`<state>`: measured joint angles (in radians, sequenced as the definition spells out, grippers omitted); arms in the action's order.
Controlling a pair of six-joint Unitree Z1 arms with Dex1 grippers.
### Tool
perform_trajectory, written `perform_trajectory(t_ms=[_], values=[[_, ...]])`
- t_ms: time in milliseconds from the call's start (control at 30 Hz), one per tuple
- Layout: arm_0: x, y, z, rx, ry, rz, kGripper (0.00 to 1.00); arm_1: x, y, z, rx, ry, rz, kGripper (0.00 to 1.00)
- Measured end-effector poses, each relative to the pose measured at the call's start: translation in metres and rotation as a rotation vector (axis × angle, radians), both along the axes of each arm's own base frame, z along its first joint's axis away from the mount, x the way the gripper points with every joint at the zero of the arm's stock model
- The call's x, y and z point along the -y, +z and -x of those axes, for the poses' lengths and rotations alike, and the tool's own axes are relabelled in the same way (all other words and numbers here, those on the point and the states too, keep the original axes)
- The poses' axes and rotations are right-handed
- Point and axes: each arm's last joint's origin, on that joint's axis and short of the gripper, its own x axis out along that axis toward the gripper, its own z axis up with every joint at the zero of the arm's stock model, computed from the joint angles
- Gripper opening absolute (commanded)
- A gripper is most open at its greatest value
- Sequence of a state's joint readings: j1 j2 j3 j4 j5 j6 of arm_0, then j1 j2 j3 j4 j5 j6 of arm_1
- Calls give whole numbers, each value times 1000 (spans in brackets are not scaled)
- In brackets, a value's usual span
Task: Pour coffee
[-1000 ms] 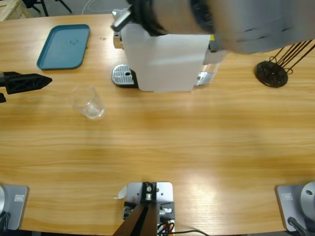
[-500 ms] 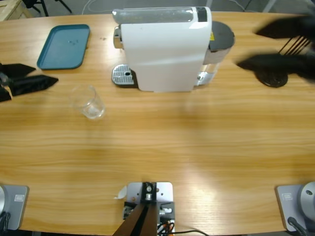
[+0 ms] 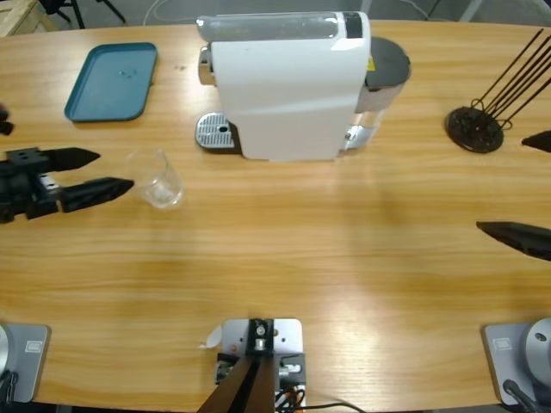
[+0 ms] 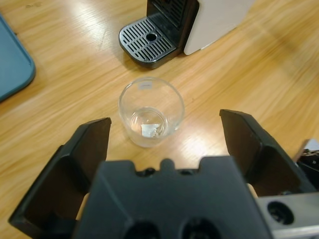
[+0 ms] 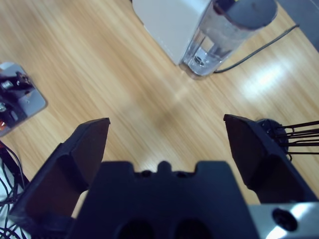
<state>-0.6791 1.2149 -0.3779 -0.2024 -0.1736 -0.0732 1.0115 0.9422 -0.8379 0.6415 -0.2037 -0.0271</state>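
A clear glass (image 3: pixel 160 179) stands upright on the wooden table, in front and to the left of the white coffee machine (image 3: pixel 284 86) and its metal drip tray (image 3: pixel 215 133). My left gripper (image 3: pixel 109 172) is open just left of the glass, its jaws pointing at it without touching. In the left wrist view the glass (image 4: pixel 151 110) sits between and just beyond the open left gripper (image 4: pixel 164 122), with the drip tray (image 4: pixel 149 41) behind it. The coffee is out of view. My right gripper (image 3: pixel 516 185) is open at the right edge, and the right gripper (image 5: pixel 167 122) holds nothing.
A teal tray (image 3: pixel 112 82) lies at the back left. A black stand with thin rods (image 3: pixel 475 127) sits at the back right. The machine's water tank (image 5: pixel 224 35) stands on its right side. Bare wood spans the table's middle and front.
The left gripper has moved right toward the glass and spread its jaws. The right arm has swept off the machine to the table's right edge.
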Motion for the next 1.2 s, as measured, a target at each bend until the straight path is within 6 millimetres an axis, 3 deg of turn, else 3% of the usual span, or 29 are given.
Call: perform_trajectory(t_ms=[300,733,767,800,867,933,1000,1033,1200], values=[[24,-25,-29,-43,-6,-43,1000,3,1,2,8,1,-11,1000],[32,-47,-39,-113,-7,-101,997,4,0,2,7,1,-9,1000],[33,-48,-40,-115,-7,-103,972,4,0,2,7,1,-9,1000],[33,-49,-41,-116,-7,-104,885,4,0,2,7,1,-9,1000],[34,-51,-42,-118,-7,-105,665,4,0,2,7,1,-9,1000],[35,-53,-44,-120,-7,-106,506,4,0,2,8,2,-9,1000],[37,-55,-45,-118,-8,-106,225,4,0,2,8,2,-9,1000],[38,-56,-46,-116,-9,-106,151,4,0,2,8,2,-8,1000],[41,-57,-51,-92,-16,-97,142,4,0,2,12,6,-6,1000]])
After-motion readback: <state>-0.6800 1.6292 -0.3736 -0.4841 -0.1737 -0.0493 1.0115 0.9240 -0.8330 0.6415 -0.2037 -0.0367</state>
